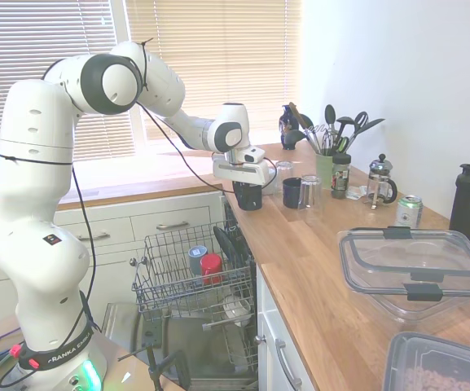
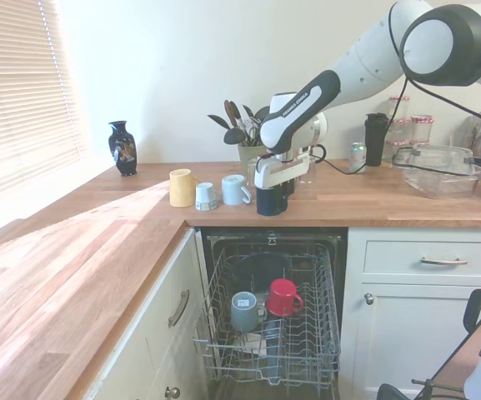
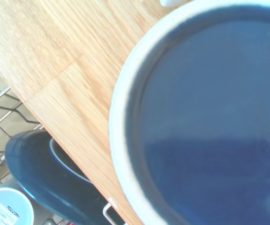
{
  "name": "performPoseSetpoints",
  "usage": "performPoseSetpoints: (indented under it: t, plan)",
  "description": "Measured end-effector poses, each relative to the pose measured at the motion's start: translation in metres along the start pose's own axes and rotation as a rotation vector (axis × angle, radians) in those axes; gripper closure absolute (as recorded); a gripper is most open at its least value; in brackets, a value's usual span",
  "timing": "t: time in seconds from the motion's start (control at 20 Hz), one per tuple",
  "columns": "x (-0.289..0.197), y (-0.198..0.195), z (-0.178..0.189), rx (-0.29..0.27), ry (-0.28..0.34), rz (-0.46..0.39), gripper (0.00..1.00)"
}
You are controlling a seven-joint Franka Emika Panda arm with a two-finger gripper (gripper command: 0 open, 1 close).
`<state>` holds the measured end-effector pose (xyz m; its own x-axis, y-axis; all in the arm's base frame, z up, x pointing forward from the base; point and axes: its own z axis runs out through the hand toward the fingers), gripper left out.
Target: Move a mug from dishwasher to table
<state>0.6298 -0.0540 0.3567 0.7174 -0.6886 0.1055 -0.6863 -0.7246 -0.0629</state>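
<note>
You are looking at the table (image 2: 373,204), the long wooden countertop, running above the open dishwasher (image 2: 269,333), whose wire rack is pulled out below and is carrying a red mug (image 2: 283,297) and a grey-blue mug (image 2: 243,310). The arm is reaching over the counter edge right above that rack. The gripper (image 2: 271,185) is pointing straight down, and the mug (image 2: 270,201) is sitting directly beneath it, upside down, mouth down, just inside the counter's front edge. In the wrist view the mug's (image 3: 205,117) blue underside is filling most of the frame, with the wood (image 3: 55,56) beside it and the rack showing past the edge, so the hand is over the upturned base.

The fingers appear to be clamped on the mug's handle, though you cannot see the pads clearly. Whether its rim is touching the wood or hanging just above it, you cannot tell. That vertical gap is what the release depends on, judging from here.
</note>
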Motion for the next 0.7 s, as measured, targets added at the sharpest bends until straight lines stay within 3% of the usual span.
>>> performPoseSetpoints:
  t: [0.4, 0.7]
  plan:
    - [-0.006, 0.0, 0.007, 0.0, 0.023, 0.037, 0.0]
    - [-0.044, 0.019, -0.027, 0.03, 0.119, 0.065, 0.0]
